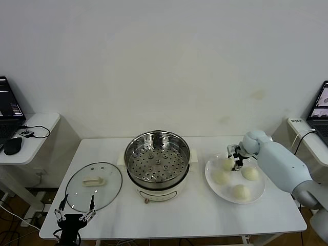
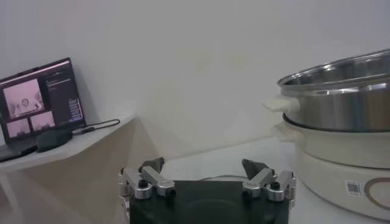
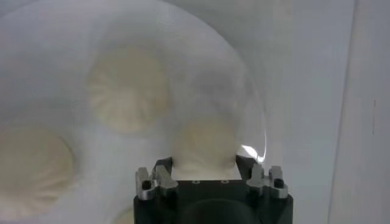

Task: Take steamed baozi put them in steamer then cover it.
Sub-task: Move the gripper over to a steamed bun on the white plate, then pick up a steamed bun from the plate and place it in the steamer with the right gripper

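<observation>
Your left end effector (image 1: 76, 214) waits at the lower left of the head frame, fingers apart, by the cover (image 1: 94, 186). At right, your right end effector (image 3: 205, 171) straddles one steamed baozi (image 3: 204, 145) on the plate (image 1: 259, 192), fingers either side; contact is hard to make out. The steamer (image 1: 157, 163) stands centre frame, left of it.

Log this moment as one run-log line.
phase: grasping first baozi | right gripper: closing around baozi on plate | left gripper: open, parked by cover | steamer: empty, uncovered
</observation>
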Available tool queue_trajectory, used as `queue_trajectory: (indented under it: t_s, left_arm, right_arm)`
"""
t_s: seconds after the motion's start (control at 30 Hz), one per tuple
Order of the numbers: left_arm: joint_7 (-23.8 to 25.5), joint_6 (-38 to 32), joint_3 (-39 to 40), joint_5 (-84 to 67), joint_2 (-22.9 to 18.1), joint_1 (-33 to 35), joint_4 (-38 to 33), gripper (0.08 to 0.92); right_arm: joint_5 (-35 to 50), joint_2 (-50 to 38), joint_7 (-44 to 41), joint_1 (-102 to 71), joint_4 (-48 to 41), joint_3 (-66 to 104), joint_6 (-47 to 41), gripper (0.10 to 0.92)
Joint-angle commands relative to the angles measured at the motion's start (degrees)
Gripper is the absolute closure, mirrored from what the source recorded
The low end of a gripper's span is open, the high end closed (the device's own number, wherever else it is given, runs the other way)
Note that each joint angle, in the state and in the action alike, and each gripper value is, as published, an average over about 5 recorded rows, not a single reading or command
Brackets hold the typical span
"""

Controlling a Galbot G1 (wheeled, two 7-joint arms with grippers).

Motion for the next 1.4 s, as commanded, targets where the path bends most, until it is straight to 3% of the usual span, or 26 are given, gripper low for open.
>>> queue_trajectory:
  t_s: [0.03,0.4,0.83,1.07,1.4]
  left_arm:
    - [-0.09,-0.10,-0.03,0.10,-0.02,0.33,-0.50,0.177]
    - [-0.18,-0.10,-0.02,0.29,-0.10,0.48,-0.98,0.177]
    - [0.39,-0.39,-0.06,-3.94,1.26,0.43,-0.54,0.177]
    - [0.56,-1.97,-0.39,-4.90,1.48,0.27,0.11,0.177]
    - [0.57,-2.69,-0.60,-4.51,0.40,0.40,-0.29,0.177]
  right_arm:
    - [0.43,0.37,-0.03,0.05,-0.10,-0.08,-0.06,0.416]
    - [3.86,-3.22,-0.91,2.15,5.28,-1.58,-0.52,0.481]
    - [25.98,-12.18,-2.21,22.43,22.87,-15.84,-3.89,0.474]
    - [35.19,-6.57,-0.92,35.67,25.07,-25.43,-3.79,0.472]
    - [39.99,9.30,3.24,40.07,20.56,-32.74,0.54,0.465]
